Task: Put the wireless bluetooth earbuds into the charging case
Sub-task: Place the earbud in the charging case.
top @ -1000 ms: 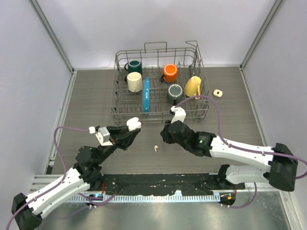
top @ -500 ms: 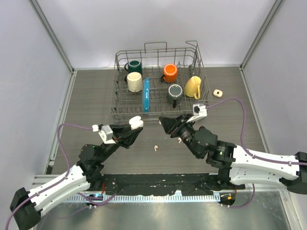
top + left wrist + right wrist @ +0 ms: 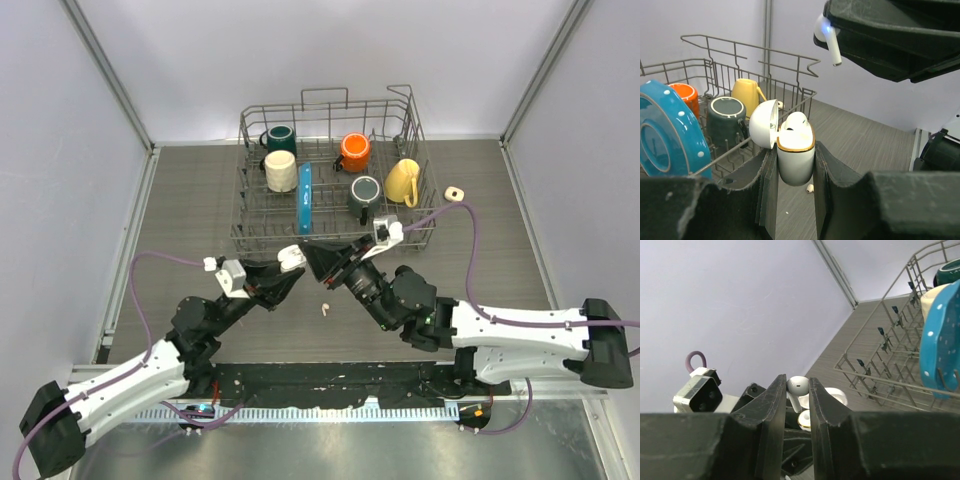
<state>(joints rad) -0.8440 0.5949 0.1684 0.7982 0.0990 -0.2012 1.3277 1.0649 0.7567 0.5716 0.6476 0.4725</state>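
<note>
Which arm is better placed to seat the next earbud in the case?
Right: its jaws pinch an earbud just above the open charging case, which the left jaws hold.

The whole thing is boxed in by plain pale lavender-grey walls [image 3: 320,60], seen behind the wire dish rack [image 3: 335,175] and off to both its sides. Slanted metal corner posts [image 3: 108,75] are set where the panels meet behind the rack. The rack is parked on a dark grey wood-grain tabletop [image 3: 190,200]. Well in front of it, a brushed metal strip [image 3: 400,450] is run along the near edge. Everything's lit evenly.
</note>
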